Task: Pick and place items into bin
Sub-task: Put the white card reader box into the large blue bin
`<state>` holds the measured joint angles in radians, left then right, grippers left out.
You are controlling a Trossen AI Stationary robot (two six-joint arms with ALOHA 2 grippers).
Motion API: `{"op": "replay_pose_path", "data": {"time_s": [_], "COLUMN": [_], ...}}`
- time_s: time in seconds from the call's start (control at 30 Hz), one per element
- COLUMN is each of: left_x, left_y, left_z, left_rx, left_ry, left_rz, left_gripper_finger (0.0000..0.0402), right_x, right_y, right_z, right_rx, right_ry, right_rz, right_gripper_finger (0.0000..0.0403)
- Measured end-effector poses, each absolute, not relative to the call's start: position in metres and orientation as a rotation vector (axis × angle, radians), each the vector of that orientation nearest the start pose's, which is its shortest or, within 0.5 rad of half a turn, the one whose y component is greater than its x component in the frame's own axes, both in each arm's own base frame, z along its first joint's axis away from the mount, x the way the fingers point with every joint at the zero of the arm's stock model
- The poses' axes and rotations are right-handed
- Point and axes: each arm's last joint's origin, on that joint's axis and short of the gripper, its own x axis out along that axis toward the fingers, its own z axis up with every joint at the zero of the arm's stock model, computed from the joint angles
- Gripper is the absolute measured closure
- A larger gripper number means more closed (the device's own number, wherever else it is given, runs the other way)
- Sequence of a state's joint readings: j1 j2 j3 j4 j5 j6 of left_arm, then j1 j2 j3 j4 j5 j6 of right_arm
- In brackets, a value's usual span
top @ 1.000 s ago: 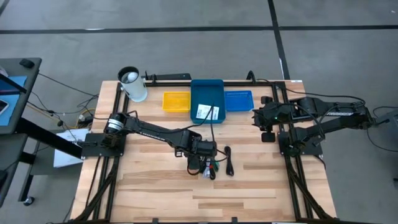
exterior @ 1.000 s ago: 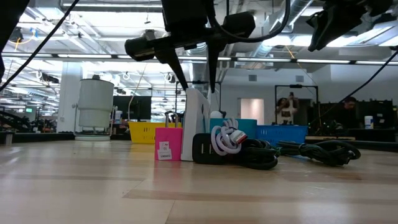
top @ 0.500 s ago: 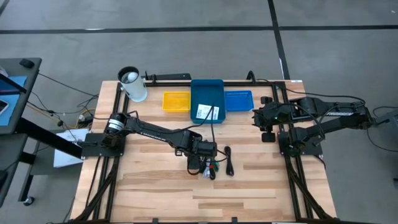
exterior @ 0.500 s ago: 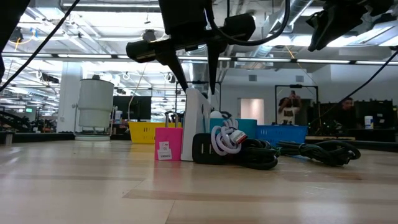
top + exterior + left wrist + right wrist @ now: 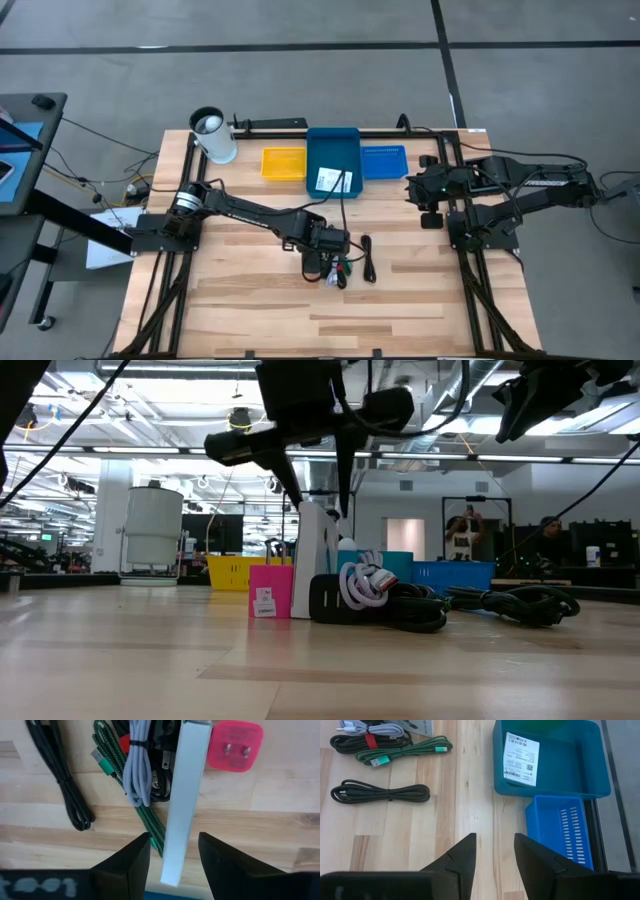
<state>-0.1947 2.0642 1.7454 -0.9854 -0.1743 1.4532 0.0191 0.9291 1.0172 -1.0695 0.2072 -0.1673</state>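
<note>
Your left tool (image 5: 174,851) hangs at the bottom centre of the left wrist frame, its fingers spread and holding nothing, straddling the end of a white box (image 5: 185,795) that stands on edge. Judge that box light and stiff with smooth, fairly slippery faces; take it across the thin width near the middle so it does not pivot.

Just beside it, upper right, lies a pink plug (image 5: 235,752), small and hard, best pinched across its flat sides. Left of the box sit a bundled grey cable (image 5: 137,767) and a green braided cable (image 5: 150,817), soft and floppy, so grab them at the tie. A black cable (image 5: 62,785) lies apart at far left.

The teal bin (image 5: 332,160) is at upper centre of the high frame on the surface (image 5: 250,300). Your right tool (image 5: 494,851) waits spread near it.
</note>
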Motion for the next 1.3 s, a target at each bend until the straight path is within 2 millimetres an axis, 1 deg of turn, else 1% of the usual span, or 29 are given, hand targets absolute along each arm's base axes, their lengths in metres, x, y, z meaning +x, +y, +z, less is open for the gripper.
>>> {"op": "replay_pose_path", "data": {"time_s": [1.13, 1.3], "left_x": [0.4160, 0.4131], "left_y": [-0.0758, -0.0752], "left_z": [0.2233, 0.2136], "left_rx": [1.444, 1.441], "left_ry": [1.028, 1.043], "left_rz": [-0.980, -0.993], "left_gripper_finger": [0.0242, 0.0242], "right_x": [0.1542, 0.1542], "right_y": [-0.0030, -0.0030], "right_z": [0.3164, 0.3164], "right_rx": [-0.263, -0.263], "right_ry": [0.990, 0.990], "right_rz": [-0.091, -0.091], "right_gripper_finger": [0.0274, 0.0274]}}
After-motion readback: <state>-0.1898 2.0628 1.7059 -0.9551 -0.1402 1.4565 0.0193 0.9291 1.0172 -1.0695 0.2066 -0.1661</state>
